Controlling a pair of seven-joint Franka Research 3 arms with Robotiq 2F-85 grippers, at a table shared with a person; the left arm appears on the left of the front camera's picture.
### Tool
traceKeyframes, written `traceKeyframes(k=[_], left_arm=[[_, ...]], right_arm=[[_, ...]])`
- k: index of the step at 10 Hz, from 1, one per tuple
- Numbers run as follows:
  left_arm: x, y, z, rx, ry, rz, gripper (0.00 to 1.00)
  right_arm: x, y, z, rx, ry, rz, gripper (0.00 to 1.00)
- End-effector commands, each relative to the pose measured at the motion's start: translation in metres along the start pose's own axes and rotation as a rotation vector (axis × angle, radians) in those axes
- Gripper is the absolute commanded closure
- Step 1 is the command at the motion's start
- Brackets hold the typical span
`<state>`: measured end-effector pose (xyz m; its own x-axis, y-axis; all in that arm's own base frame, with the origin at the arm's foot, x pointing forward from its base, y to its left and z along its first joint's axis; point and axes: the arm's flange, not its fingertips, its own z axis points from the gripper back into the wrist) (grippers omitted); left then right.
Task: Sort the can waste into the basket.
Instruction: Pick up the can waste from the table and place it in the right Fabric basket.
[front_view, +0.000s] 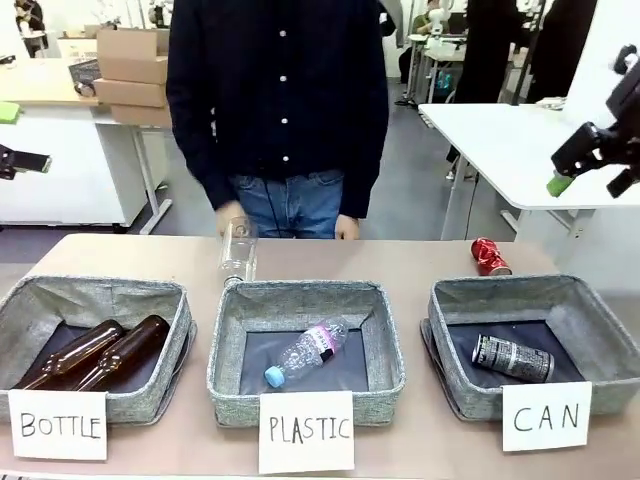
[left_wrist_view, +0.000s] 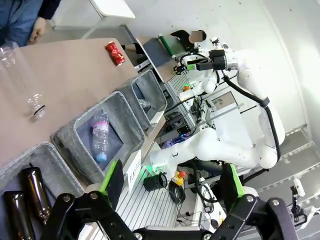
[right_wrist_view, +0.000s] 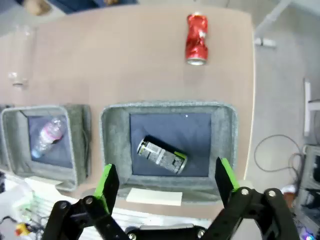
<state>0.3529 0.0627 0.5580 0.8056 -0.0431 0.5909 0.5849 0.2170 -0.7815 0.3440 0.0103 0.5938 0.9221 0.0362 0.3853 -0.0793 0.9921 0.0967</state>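
A dented red can lies on the table behind the grey basket fronted by the "CAN" card. A dark grey-black can lies inside that basket. My right gripper hangs open high above the table's right end. In the right wrist view it looks straight down at the dark can in the basket, with the red can beyond. My left gripper is open and holds nothing, high at the left; the red can is far from it.
The "PLASTIC" basket holds a clear bottle. The "BOTTLE" basket holds two brown glass bottles. A person stands at the far side with a hand near another clear bottle, which lies on the table.
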Motion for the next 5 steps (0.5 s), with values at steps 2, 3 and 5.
traceKeyframes(k=[2,3,5], left_arm=[[-0.003,0.0,0.0,0.007,0.003,-0.015,0.0],[-0.003,0.0,0.0,0.007,0.003,-0.015,0.0],[-0.003,0.0,0.0,0.007,0.003,-0.015,0.0]], right_arm=[[0.0,0.0,0.0,0.0,0.0,0.0,0.0],[0.04,-0.005,-0.028,-0.012,0.043,0.018,0.0],[0.122,-0.026,-0.112,0.023,0.169,-0.007,0.0]])
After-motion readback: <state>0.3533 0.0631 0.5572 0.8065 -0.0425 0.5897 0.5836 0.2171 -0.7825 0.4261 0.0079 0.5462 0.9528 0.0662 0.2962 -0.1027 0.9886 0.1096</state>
